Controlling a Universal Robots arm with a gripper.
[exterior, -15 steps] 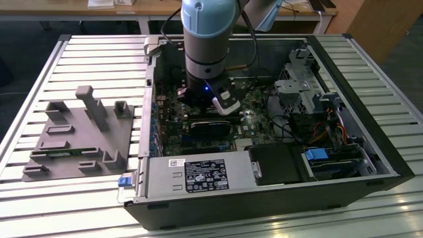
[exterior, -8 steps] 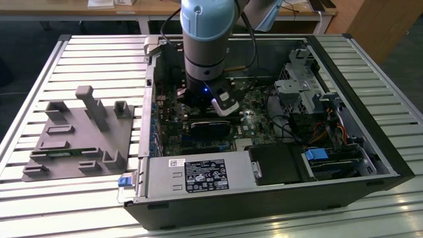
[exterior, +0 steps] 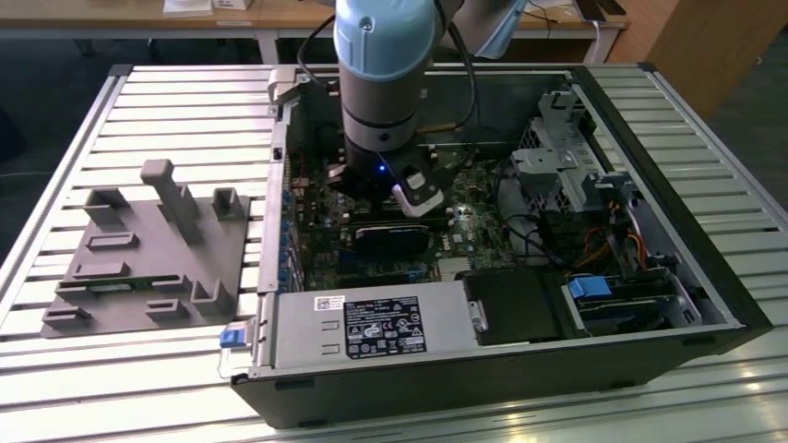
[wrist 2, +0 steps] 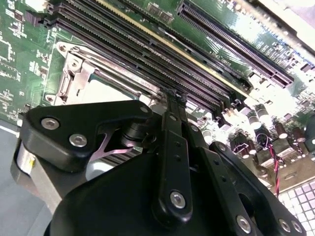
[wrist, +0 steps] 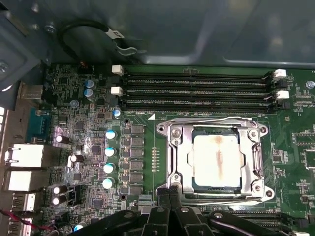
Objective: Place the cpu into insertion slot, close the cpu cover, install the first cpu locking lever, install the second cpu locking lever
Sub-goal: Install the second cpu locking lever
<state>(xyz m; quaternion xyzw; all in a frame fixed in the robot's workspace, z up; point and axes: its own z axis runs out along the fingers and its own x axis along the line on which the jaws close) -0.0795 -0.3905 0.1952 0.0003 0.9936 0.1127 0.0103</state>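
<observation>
The slatted table (exterior: 74,138) carries an open computer case (exterior: 689,277) with a grey fixture tray (exterior: 136,258) beside it on the exterior view's left. The arm (exterior: 382,83) reaches down into the case over the green motherboard (wrist: 88,162). In the first wrist view the insertion slot (wrist: 165,132) sits just below the memory slots (wrist: 197,91), and the cpu (wrist: 217,160) already lies flat inside it, its dull top showing through the cut-out of the cpu cover (wrist: 182,157), which appears to lie closed around it. So the placing looks done and the cover seems down; whether either locking lever is latched I cannot tell. The end effector (wrist: 170,196) hangs at the socket's edge, fingers drawn together on nothing I can see.
</observation>
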